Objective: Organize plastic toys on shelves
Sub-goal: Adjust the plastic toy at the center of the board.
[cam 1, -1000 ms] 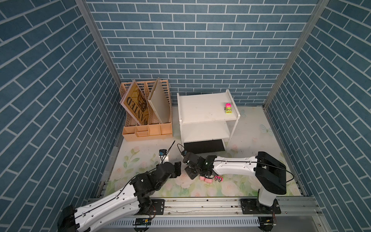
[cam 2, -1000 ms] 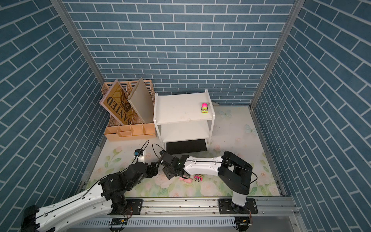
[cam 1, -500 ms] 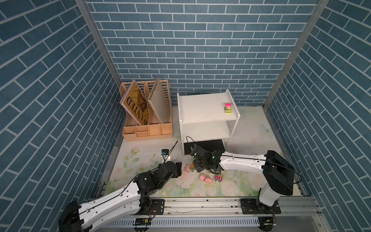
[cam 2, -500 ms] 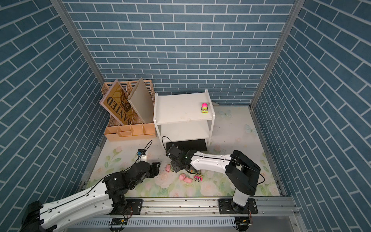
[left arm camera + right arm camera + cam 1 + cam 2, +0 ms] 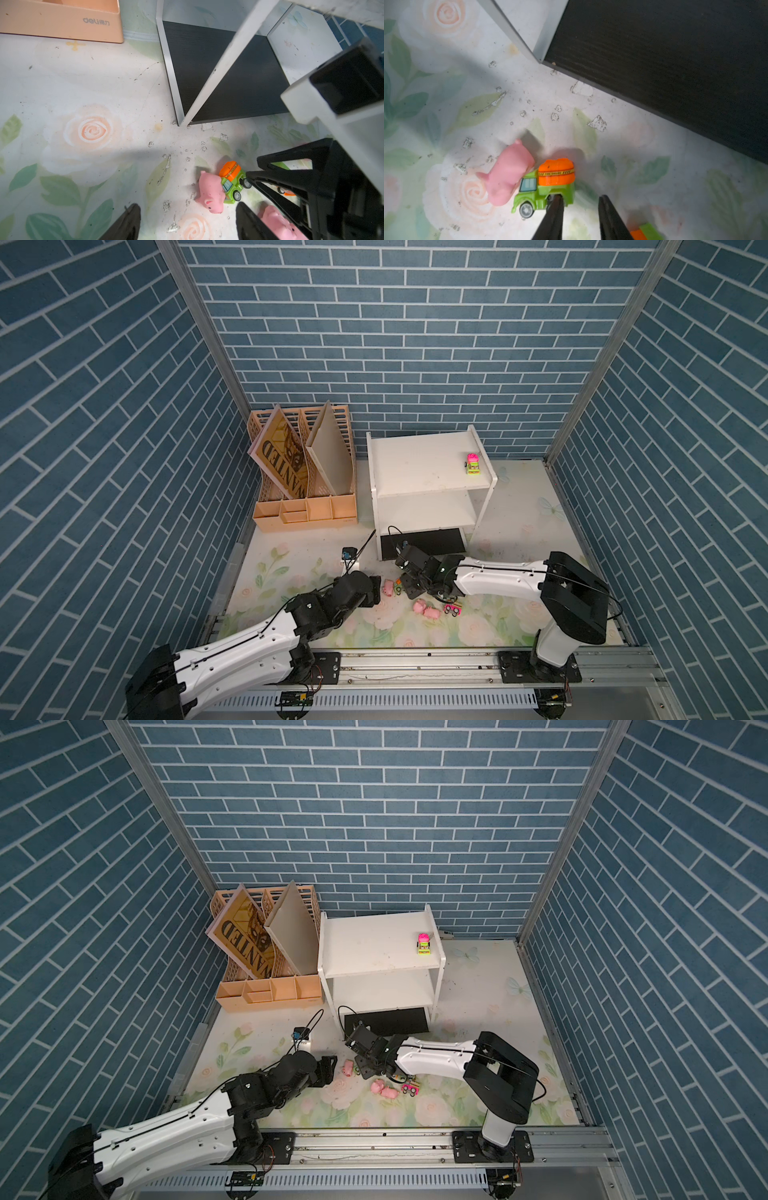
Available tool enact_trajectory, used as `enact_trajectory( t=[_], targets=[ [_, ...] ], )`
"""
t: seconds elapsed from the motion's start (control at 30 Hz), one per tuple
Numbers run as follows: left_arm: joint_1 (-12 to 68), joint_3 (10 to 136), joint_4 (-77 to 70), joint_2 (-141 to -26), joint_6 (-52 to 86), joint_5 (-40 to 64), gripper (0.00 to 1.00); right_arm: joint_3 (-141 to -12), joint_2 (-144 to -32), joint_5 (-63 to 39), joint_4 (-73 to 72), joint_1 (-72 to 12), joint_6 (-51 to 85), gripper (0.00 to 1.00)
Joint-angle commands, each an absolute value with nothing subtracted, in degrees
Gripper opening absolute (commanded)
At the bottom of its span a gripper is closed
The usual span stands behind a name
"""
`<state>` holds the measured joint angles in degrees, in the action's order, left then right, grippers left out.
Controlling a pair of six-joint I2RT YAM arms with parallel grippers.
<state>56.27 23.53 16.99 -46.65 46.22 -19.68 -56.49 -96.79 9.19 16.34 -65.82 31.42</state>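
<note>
A pink pig lies on the floral mat, touching a green truck with an orange drum. My left gripper is open, and the pig lies just ahead of its fingers. My right gripper is open by a narrow gap with nothing between its fingers; one fingertip touches the truck's rear wheel. Two more pigs and a pink truck lie nearby in both top views. A pink and green truck stands on the top board of the white shelves.
The peach file organizer, holding a "WANTED" board, stands left of the shelves. The shelves' dark bottom is close behind the toys. Another orange and green truck shows beside my right gripper's fingers. Blue brick walls enclose the mat.
My right gripper has shifted slightly, uncovering the pig and the green truck, and its jaws have narrowed. The left gripper has closed a little and hardly moved.
</note>
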Motion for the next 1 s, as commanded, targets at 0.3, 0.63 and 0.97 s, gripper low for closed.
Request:
enact_trajectory(
  t=[0.3, 0.63, 0.97],
  targets=[
    [56.1, 27.7, 9.7, -53.6, 36.7, -12.4, 0.75, -51.7, -93.2, 9.6, 20.6, -68.5, 36.7, 0.32],
    [56.2, 31.1, 6.7, -62.9, 35.1, -7.1, 0.51, -50.6, -87.1, 9.6, 22.2, -68.2, 48.1, 0.33],
    [57.4, 34.3, 3.8, -74.1, 38.2, 3.1, 0.46, -46.9, -76.4, 12.0, 27.0, -66.7, 53.2, 0.36]
  ],
)
